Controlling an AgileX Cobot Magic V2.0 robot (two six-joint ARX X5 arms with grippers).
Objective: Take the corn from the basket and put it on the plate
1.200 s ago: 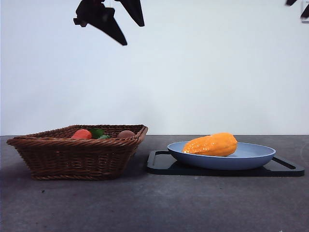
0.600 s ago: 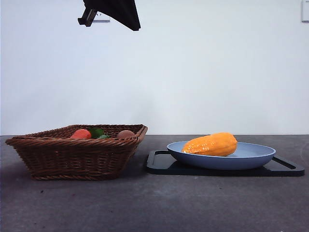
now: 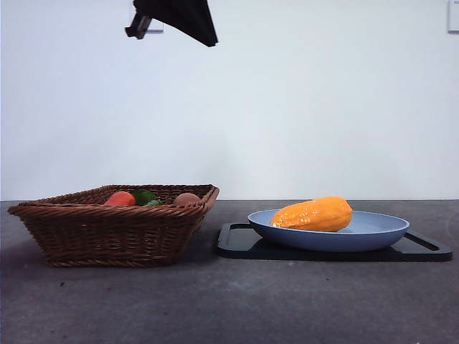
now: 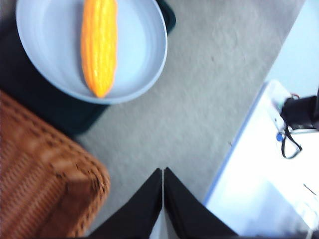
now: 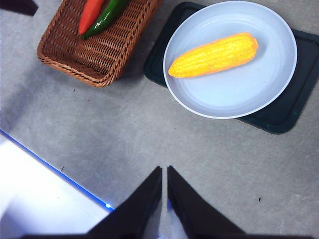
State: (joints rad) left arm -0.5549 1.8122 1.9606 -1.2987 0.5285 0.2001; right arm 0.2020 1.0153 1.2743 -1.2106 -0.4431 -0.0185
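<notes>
The corn (image 5: 214, 55) lies on its side in the blue plate (image 5: 269, 94) (beside the wicker basket (image 5: 107, 52)), so the task looks done, with the left tool (image 4: 163, 172) and right tool (image 5: 164, 169) both closed, empty and high above the surface.

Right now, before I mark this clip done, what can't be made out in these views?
- Basket contents: the front view's near wall hides all but the tops; the right wrist view's top edge crops it; the left wrist view shows one blurred corner.
- Black tray: mostly covered by the plate in every view.
- Dark arm in the front view: cut by the top edge, so which arm it is stays unclear.
- The corn lies plainly on the plate.
</notes>
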